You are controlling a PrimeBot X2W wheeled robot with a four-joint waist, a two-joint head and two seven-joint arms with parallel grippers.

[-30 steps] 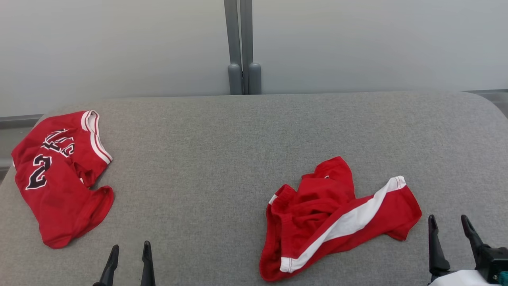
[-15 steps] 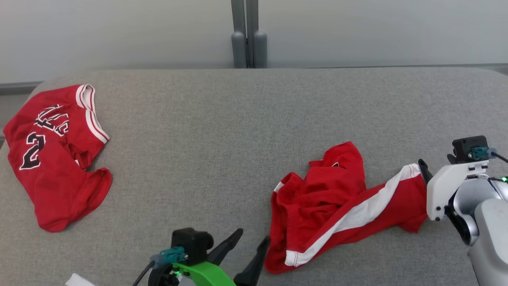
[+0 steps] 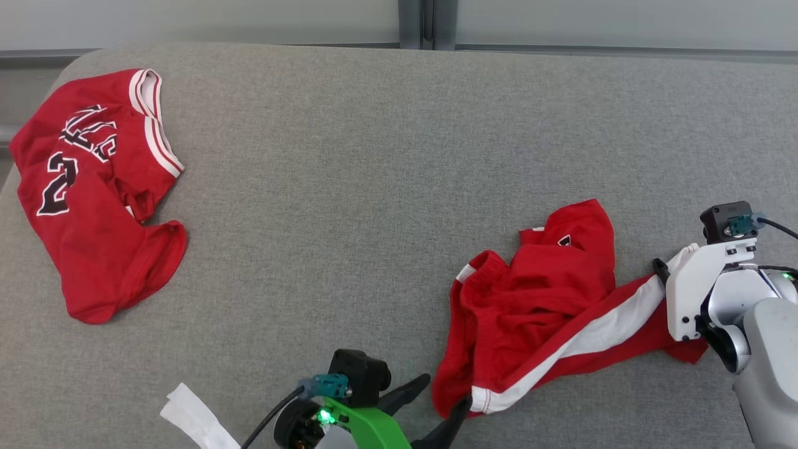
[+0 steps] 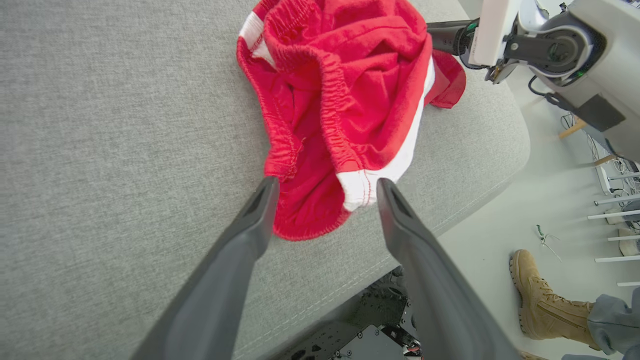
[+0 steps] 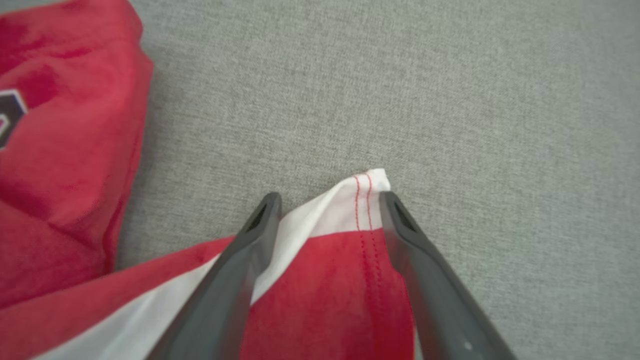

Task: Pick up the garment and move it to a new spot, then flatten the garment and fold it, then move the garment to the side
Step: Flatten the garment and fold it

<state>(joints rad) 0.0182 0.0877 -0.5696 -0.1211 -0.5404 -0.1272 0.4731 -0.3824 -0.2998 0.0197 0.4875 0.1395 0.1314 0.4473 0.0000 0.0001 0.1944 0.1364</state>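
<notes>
Left wrist view: shorts [image 4: 350, 90] near edge of grey surface [image 4: 100, 150].

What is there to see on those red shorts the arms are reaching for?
The shorts are soft-looking red cloth with a white side stripe and a gathered waistband. They lie crumpled on the grey table, near its front right. The open left gripper straddles one hemmed end of the stripe, and the open right gripper straddles the other.
</notes>
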